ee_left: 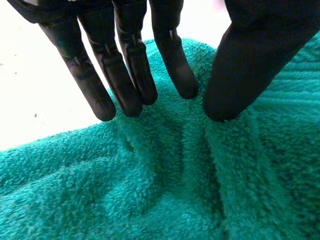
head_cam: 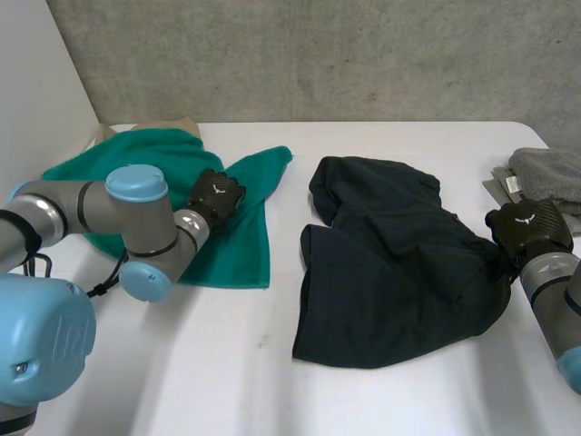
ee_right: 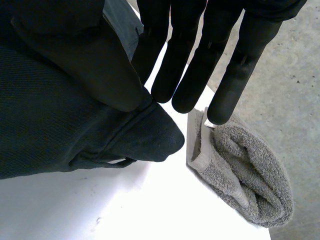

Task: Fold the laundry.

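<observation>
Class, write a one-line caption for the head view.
Left hand presses the green towel; right hand pinches an edge of the dark garment, grey towel beside it.

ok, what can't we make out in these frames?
Beige item, head view: mostly behind the green towel; what it is, unclear.
Grey towel, head view: cut off by the right edge.
Dark garment: crumpled, so its type is unclear; the right hand covers part of its right edge, head view.
Green towel, head view: the left hand and arm cover part of it.
</observation>
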Controlling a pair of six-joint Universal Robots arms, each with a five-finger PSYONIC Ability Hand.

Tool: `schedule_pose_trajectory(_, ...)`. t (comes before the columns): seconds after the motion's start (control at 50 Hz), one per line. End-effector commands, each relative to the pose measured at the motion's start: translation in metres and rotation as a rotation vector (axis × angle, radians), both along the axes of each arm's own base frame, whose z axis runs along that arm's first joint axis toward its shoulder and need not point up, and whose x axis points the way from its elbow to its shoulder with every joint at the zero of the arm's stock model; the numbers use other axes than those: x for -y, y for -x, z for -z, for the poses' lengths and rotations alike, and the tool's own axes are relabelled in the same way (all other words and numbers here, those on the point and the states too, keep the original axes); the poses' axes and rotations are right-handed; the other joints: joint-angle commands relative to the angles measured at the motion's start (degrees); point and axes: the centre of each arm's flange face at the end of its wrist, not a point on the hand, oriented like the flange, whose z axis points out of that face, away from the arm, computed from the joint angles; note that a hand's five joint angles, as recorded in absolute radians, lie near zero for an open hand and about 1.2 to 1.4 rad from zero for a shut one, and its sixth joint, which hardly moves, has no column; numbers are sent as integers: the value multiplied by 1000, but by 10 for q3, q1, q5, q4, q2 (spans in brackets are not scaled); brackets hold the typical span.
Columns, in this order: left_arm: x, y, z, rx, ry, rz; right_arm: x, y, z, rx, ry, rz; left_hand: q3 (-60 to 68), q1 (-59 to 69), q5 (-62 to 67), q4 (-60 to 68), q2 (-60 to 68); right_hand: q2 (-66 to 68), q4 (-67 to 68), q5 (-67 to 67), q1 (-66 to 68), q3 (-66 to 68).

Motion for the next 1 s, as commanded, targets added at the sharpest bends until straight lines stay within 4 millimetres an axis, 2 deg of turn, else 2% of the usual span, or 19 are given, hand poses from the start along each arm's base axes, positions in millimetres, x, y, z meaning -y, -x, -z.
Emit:
schedule_pose_trajectory(0.02,3,-1,-5,9,21,-29,0,0,0,-1,-2,0,-259,-250,-258,-259,-251,122,113,131,163,117)
schedule_pose_trajectory(0.18,0,-2,-16,4,26,-48,-1,0,0,-1,0,-2,-286,-277,-285,-286,-278,122,113,131,163,117)
schedule_pose_trajectory(0.36,1,-2,-10,7,28,-44,-1,0,1,-1,-5,-2,-286,-277,-285,-286,-278,122,113,131,163,117)
schedule_pose_trajectory(0.46,5,1,1,9,28,-39,0,-1,3,-2,-8,-2,-264,-256,-264,-264,-257,122,113,131,163,117)
schedule_pose_trajectory(0.48,6,1,2,9,30,-41,0,0,4,-2,-11,0,-240,-232,-240,-241,-233,122,113,131,163,117)
schedule_pose_trajectory(0.54,10,3,4,5,39,-41,0,0,3,-2,-9,0,-31,-22,-30,-31,-23,122,113,131,163,117)
schedule_pose_trajectory(0.56,12,3,3,4,44,-47,1,0,3,-2,-8,0,177,185,177,176,184,122,113,131,163,117)
schedule_pose_trajectory(0.58,13,2,2,3,49,-53,1,0,3,-2,-8,0,260,268,260,260,267,122,113,131,163,117)
schedule_pose_trajectory(0.6,14,2,0,2,53,-57,1,0,3,-2,-8,0,261,269,261,260,268,122,113,131,163,117)
schedule_pose_trajectory(0.68,23,-6,-27,-22,114,-147,1,0,3,-2,-8,0,261,269,261,260,268,122,113,131,163,117)
schedule_pose_trajectory(0.7,27,-9,-41,-39,150,-182,1,0,3,-2,-8,0,261,269,261,260,268,122,113,131,163,117)
schedule_pose_trajectory(0.72,38,-17,-70,-85,236,-255,1,0,2,-1,-5,0,261,269,261,260,268,122,113,131,163,117)
schedule_pose_trajectory(0.76,53,-34,-99,-139,332,-347,1,0,2,-1,-5,0,261,269,261,260,268,122,113,131,163,117)
schedule_pose_trajectory(0.78,61,-45,-112,-164,378,-399,1,0,2,-1,-3,0,261,269,261,260,268,122,113,131,163,117)
schedule_pose_trajectory(0.8,77,-75,-138,-209,472,-513,1,0,2,-1,-3,0,261,269,261,260,268,122,113,131,163,117)
schedule_pose_trajectory(0.86,97,-125,-172,-259,597,-687,1,-1,2,-1,-3,-2,261,269,261,260,268,122,113,131,163,117)
schedule_pose_trajectory(0.88,104,-152,-188,-282,653,-769,1,-1,2,-1,-3,-2,261,269,261,260,268,122,113,131,163,117)
schedule_pose_trajectory(0.94,109,-177,-196,-296,686,-832,0,-1,3,-2,-8,-2,261,269,261,260,268,122,113,131,163,117)
schedule_pose_trajectory(1.0,105,-167,-183,-301,638,-777,0,-1,3,-2,-9,-2,261,269,261,260,268,122,113,131,163,117)
